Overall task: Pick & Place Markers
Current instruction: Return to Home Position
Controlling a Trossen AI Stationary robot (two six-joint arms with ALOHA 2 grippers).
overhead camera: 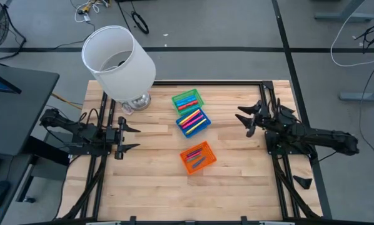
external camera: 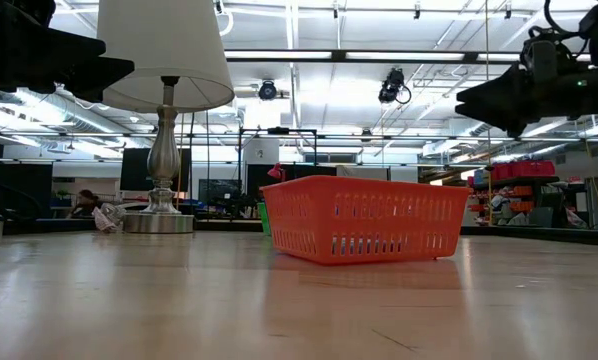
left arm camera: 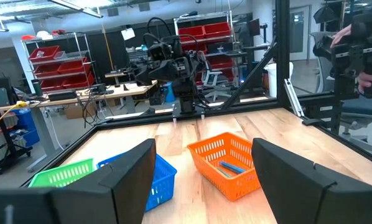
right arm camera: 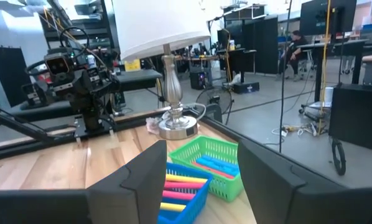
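Three small trays lie mid-table: a green tray (overhead camera: 187, 100) farthest, a blue tray (overhead camera: 193, 121) against it, and an orange tray (overhead camera: 197, 157) nearer, standing apart. Markers lie inside each: pink, yellow and orange ones (right arm camera: 181, 184) in the blue tray, blue and red ones (right arm camera: 212, 165) in the green, a blue one (left arm camera: 231, 167) and others in the orange. My left gripper (overhead camera: 133, 137) hovers open at the table's left. My right gripper (overhead camera: 243, 119) hovers open at the right. Both point level toward the trays and have nothing between their fingers.
A table lamp with a white shade (overhead camera: 119, 59) stands on its metal base (overhead camera: 137, 100) at the far left, close to the green tray. Black frame rails (overhead camera: 281, 162) run along both table sides. Bare wood (overhead camera: 174, 194) lies toward the near edge.
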